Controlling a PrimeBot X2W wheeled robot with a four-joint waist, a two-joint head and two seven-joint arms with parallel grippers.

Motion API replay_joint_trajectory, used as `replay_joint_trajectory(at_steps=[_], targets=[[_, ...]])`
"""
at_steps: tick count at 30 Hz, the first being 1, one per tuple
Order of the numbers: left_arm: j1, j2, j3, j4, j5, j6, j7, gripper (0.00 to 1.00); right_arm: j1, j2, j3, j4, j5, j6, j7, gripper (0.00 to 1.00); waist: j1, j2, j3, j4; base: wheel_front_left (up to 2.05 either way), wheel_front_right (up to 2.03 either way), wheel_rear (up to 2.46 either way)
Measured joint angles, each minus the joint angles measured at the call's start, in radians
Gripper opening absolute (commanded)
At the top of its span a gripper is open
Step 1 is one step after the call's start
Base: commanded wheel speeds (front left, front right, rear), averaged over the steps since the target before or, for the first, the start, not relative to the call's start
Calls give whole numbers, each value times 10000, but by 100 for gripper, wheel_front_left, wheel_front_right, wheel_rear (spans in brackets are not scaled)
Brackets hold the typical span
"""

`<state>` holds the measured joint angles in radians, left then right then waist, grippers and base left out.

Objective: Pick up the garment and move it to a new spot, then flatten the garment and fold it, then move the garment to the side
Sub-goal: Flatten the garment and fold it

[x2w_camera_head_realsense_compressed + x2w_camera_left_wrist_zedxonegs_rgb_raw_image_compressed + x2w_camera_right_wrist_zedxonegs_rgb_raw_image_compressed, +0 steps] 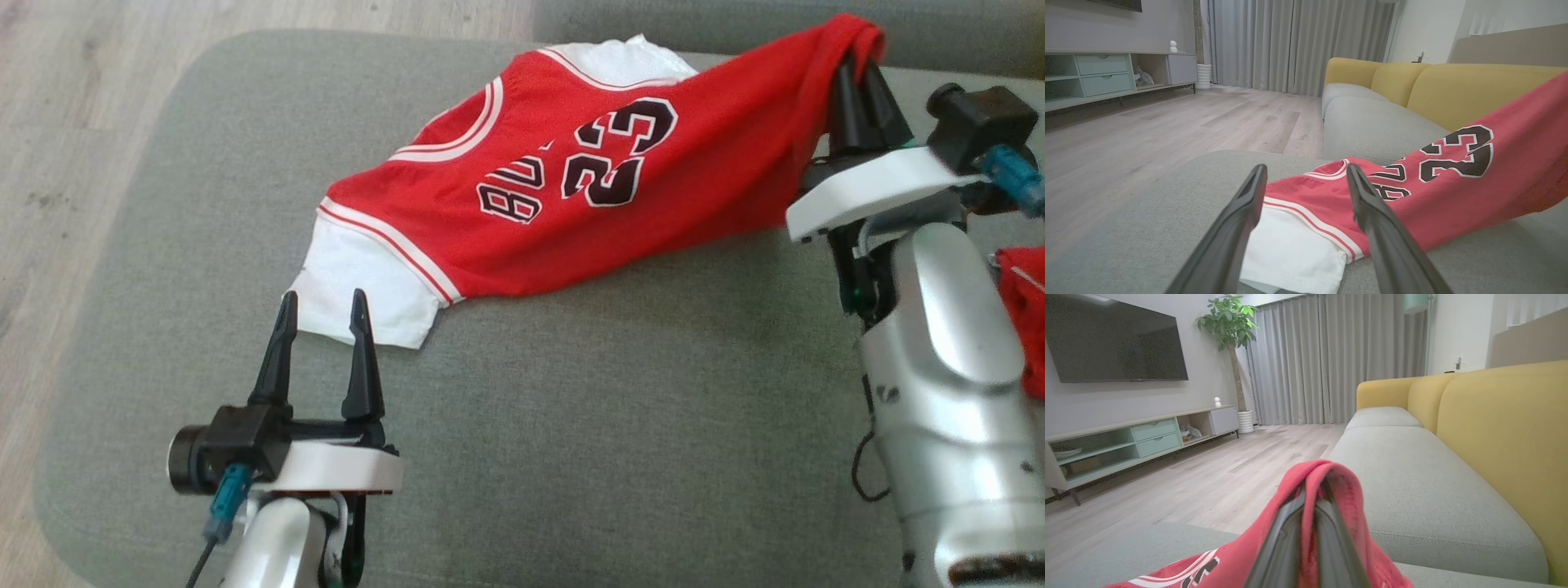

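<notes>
- Red-and-white fabric basketball jersey (pixel 506 237): one edge clamped between closed right fingers (pixel 847 114), raised; the rest draped on grey upholstered cushion (pixel 571 425).
- Left fingers (pixel 363 359): spread apart, empty; white sleeve just ahead of tips.

Soft, even indoor light; wrist views bulge at their edges.

Head looks down; low wrist views share the garment (pixel 718 163).
</notes>
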<state>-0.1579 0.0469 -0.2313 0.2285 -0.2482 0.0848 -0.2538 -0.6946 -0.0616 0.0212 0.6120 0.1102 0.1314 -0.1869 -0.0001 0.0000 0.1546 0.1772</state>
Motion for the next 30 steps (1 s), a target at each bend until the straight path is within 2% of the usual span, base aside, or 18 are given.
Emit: replay_joint_trajectory(at_steps=[12,16,18,22,26,30], targets=[[666,8,127,-86,2,35,0,100,2968,8,1377,-4621,-157,0,1285,0,-1,0,-616,-57,0,0,0],[686,6,155,-234,2,31,0,100,3406,8,1505,-5958,-196,0,1990,0,-1,0,-516,-112,0,0,0],[671,6,153,-299,2,27,0,100,3394,17,1434,-6224,-337,0,2313,0,0,0,-350,-86,0,0,0],[480,6,25,-360,0,-27,0,100,3212,27,543,-5641,-828,0,2702,0,1,0,144,39,0,0,0],[-101,6,-230,-349,-50,-58,0,100,2179,-314,-399,-3659,-1400,0,2771,0,3,0,733,243,0,0,0],[-602,-13,-359,-244,-104,-59,0,100,686,-1051,-773,-1256,-2090,0,2556,0,4,0,1221,485,0,0,0]])
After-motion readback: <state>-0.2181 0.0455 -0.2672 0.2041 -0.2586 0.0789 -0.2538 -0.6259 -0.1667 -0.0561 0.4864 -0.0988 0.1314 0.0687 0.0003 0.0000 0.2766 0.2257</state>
